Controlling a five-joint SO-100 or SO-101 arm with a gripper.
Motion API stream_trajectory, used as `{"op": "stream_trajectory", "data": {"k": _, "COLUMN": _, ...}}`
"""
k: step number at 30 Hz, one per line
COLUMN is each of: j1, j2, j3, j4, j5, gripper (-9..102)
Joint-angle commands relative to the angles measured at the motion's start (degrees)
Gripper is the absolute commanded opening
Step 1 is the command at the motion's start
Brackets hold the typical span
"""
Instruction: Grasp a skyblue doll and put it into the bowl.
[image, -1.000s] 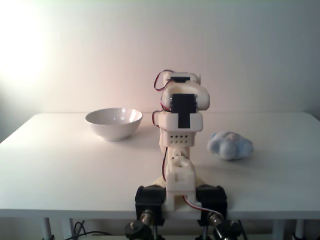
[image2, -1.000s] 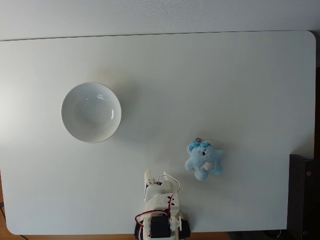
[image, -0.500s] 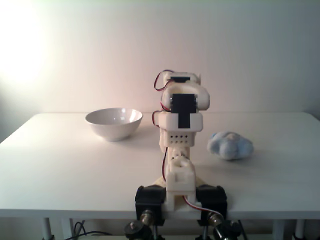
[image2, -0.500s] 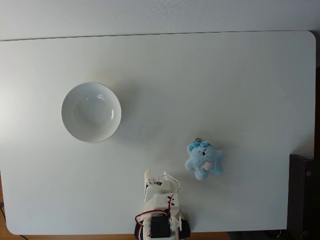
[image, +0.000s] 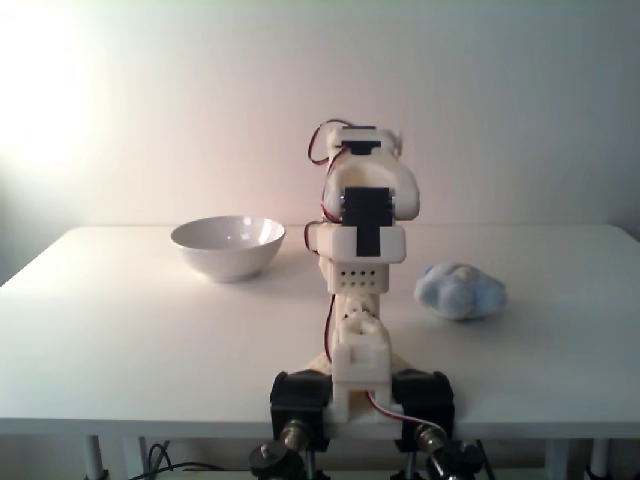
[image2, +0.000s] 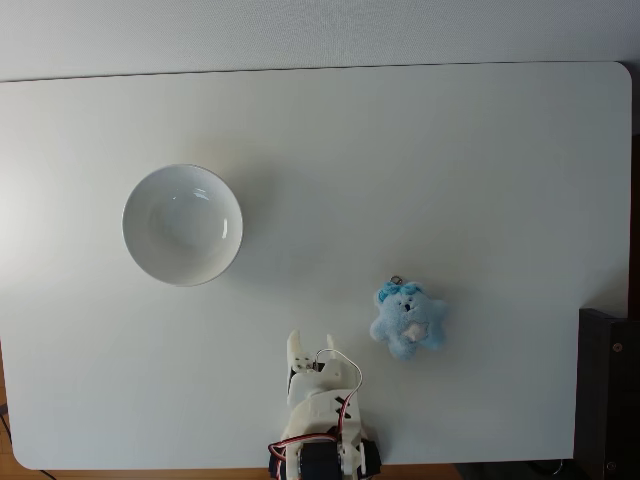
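The skyblue doll (image2: 408, 321) lies on the white table (image2: 450, 150), to the right of and a little beyond the arm's base; it shows as a pale blue fluffy lump (image: 460, 290) right of the arm. The white bowl (image2: 182, 224) stands upright and holds nothing, at the left (image: 227, 245). My gripper (image2: 296, 348) sits on the folded white arm (image: 365, 230) near the table's front edge. It points away from the base, left of the doll and well apart from it. Its fingers are part open with nothing between them.
The arm's base is clamped to the front edge of the table (image: 360, 400). A black object (image2: 605, 390) stands beyond the table's right edge. Bare tabletop lies between the bowl and the doll, and a plain wall (image: 500, 100) stands behind.
The arm's upper part has lifted slightly and the gripper tip has crept forward a little. The doll and the bowl have not moved.
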Motion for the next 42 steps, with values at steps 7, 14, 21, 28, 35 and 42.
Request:
{"op": "stream_trajectory", "data": {"k": 7, "j1": -0.44, "j2": 0.44, "j3": -9.32, "j4": 0.18, "j5": 0.26, "gripper": 22}}
{"op": "stream_trajectory", "data": {"k": 14, "j1": 0.09, "j2": -0.26, "j3": -15.12, "j4": 0.35, "j5": 0.0, "gripper": 22}}
{"op": "stream_trajectory", "data": {"k": 21, "j1": 0.18, "j2": -0.44, "j3": -18.98, "j4": 5.98, "j5": 0.0, "gripper": 22}}
{"op": "stream_trajectory", "data": {"k": 28, "j1": 0.26, "j2": -0.44, "j3": -23.03, "j4": 14.77, "j5": 0.09, "gripper": 22}}
{"op": "stream_trajectory", "data": {"k": 35, "j1": 0.26, "j2": -0.44, "j3": -31.11, "j4": 22.85, "j5": 0.18, "gripper": 22}}
{"op": "stream_trajectory", "data": {"k": 42, "j1": 1.67, "j2": -0.53, "j3": -33.75, "j4": 25.66, "j5": 0.44, "gripper": 39}}
